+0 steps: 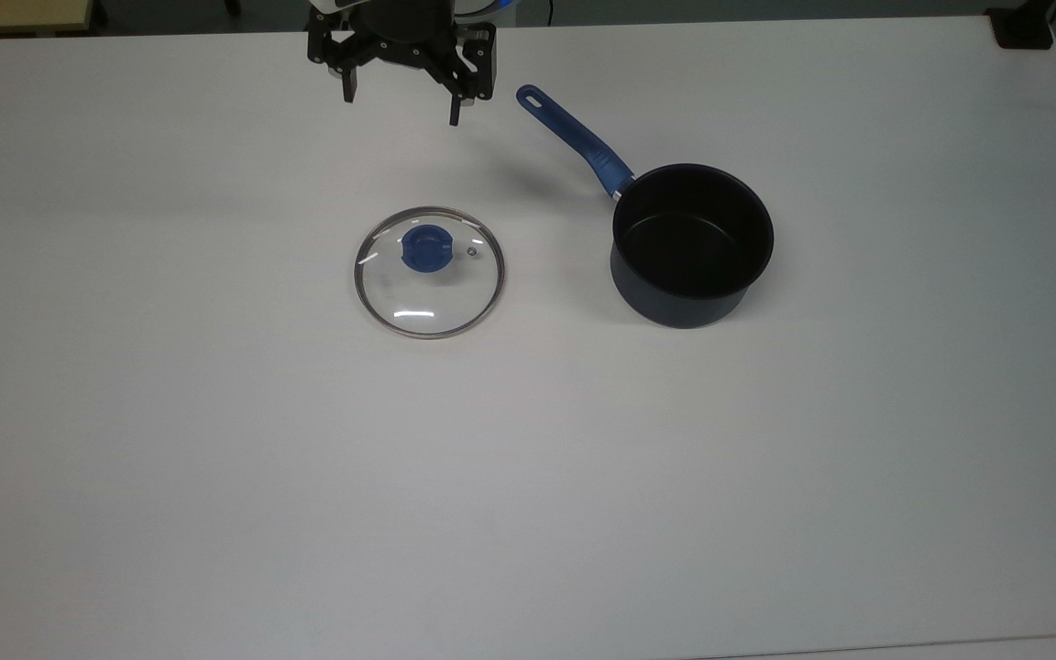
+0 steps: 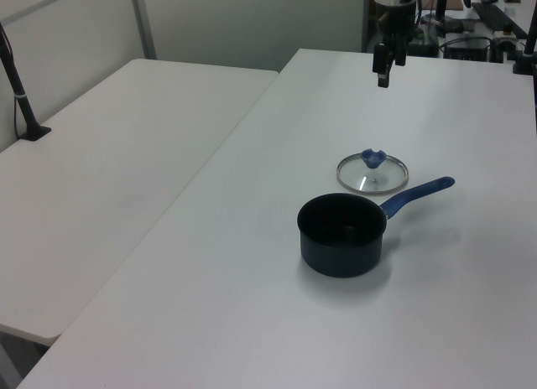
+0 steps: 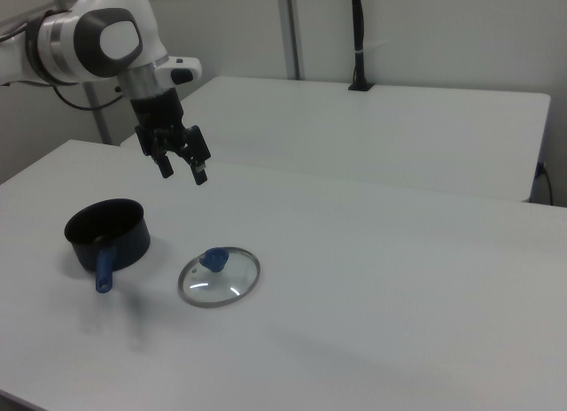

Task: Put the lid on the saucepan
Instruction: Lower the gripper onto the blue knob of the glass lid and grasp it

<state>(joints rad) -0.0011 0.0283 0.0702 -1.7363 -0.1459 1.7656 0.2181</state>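
The gripper (image 1: 402,99) hangs above the white desk (image 1: 216,458), fingers (image 1: 349,87) spread wide, empty. The round clear glass lid (image 1: 428,272) lies flat, well apart from the dark navy saucepan (image 1: 691,243). Risk: an off-centre grasp on the small blue knob (image 1: 427,247) could let the lid slip.

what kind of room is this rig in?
Likely a lab or office workspace: plain white tables pushed together, a robot arm mounted at one, partition walls behind, and cabled equipment at the far end.
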